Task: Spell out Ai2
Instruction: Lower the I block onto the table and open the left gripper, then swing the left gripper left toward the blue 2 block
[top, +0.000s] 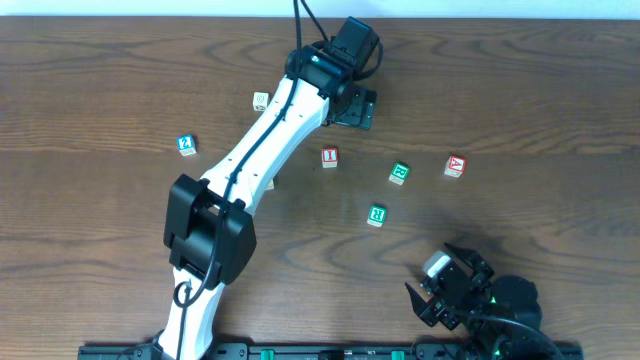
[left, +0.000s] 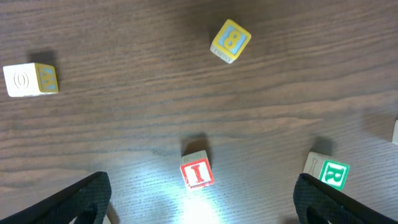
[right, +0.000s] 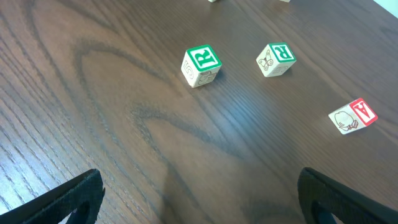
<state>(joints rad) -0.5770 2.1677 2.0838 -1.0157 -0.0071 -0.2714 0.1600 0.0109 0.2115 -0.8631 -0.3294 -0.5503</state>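
The left hand (left: 202, 186) hangs with its fingers spread wide, the I cube (left: 197, 173) free on the tabletop (top: 100, 80) just ahead. The right hand (right: 199, 186) also gapes, empty. The A cube (top: 454, 165) lies right of the green cubes (top: 399, 173), and the 2 cube (top: 187, 145) sits far left.

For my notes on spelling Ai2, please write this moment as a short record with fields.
red A cube: right side of the table, alone
red I cube: middle, standing free on the table
blue 2 cube: far left, alone
row: not formed; from left the cubes lie 2, I, A, wide apart
far green R cube, near green R cube: between I and A
left gripper: open, empty, I cube just ahead of it
right gripper: open, empty
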